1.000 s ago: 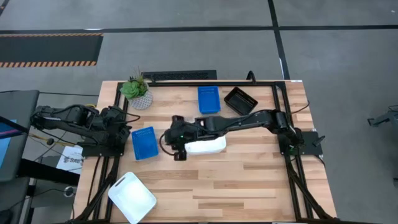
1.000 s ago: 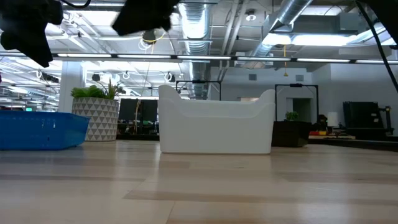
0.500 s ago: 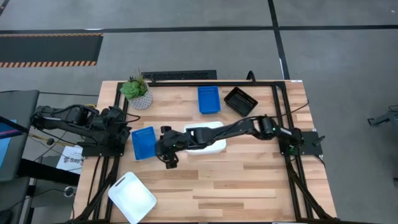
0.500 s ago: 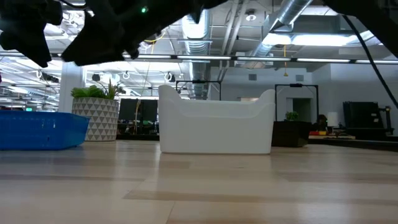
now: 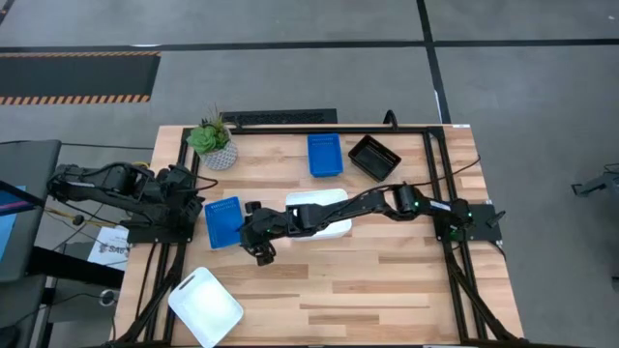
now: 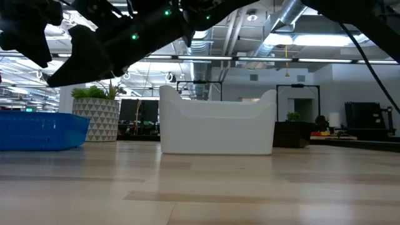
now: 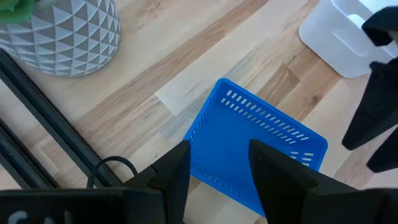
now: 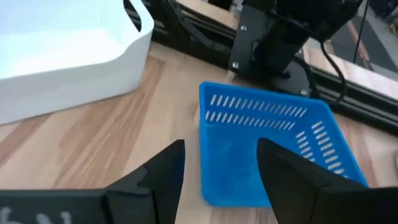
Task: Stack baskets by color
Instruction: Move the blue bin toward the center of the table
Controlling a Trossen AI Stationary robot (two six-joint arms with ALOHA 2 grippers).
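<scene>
A blue basket (image 5: 223, 222) lies flat on the table at the left, also seen in the right wrist view as blue basket (image 8: 273, 149) and in the left wrist view as blue basket (image 7: 255, 149). My right gripper (image 5: 253, 235) reaches across the table and stands open just off its right side, slanting down, fingers (image 8: 168, 177) short of its rim. Under that arm rests a white basket (image 5: 319, 213). My left gripper (image 5: 191, 205) waits open at the table's left edge, above the blue basket's far-left corner. A second blue basket (image 5: 325, 155), a black basket (image 5: 374, 156) and another white basket (image 5: 205, 305) lie apart.
A potted plant (image 5: 213, 143) stands at the far left corner. The black frame rails (image 5: 290, 119) run along the table's far edge and sides. Bare wood (image 5: 377, 280) fills the near right half.
My right gripper has come down and moved toward the table's left edge, from above the middle white basket's left end to beside the left blue basket. The baskets have stayed where they were.
</scene>
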